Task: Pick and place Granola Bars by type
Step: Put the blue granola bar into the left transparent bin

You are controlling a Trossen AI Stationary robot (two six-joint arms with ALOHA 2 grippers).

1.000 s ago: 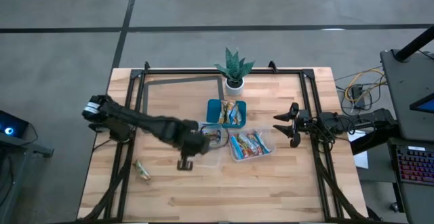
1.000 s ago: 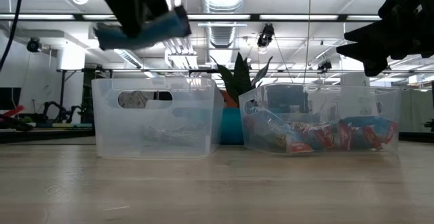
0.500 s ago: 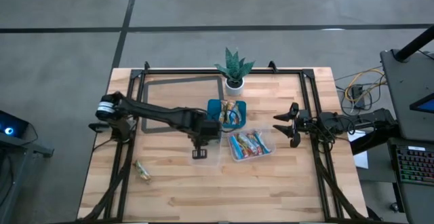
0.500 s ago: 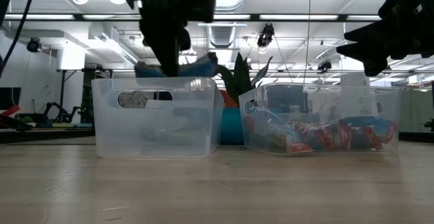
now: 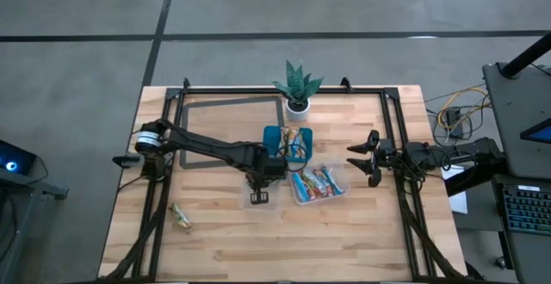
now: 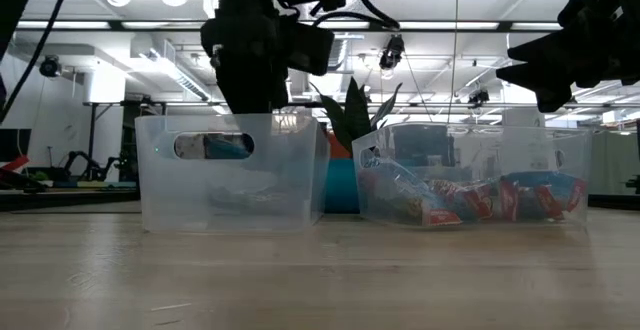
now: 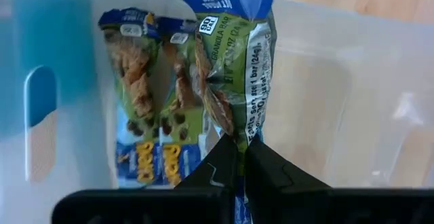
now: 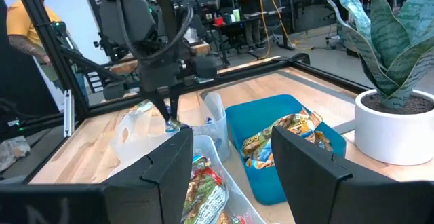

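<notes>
The blue-and-green granola bar (image 7: 234,68) lies crosswise in the left end effector (image 7: 239,157), clamped near its middle, directly over two like bars (image 7: 152,102) in the clear tub (image 6: 232,173); the right end effector (image 5: 372,157) waits spread apart.

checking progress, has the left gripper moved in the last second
Yes: the left gripper carried its bar down into the clear tub.

The wooden table (image 5: 344,232) carries two clear tubs (image 5: 317,183), a teal tray (image 5: 272,135), a potted plant (image 5: 297,88) and one loose bar (image 5: 180,217).
</notes>
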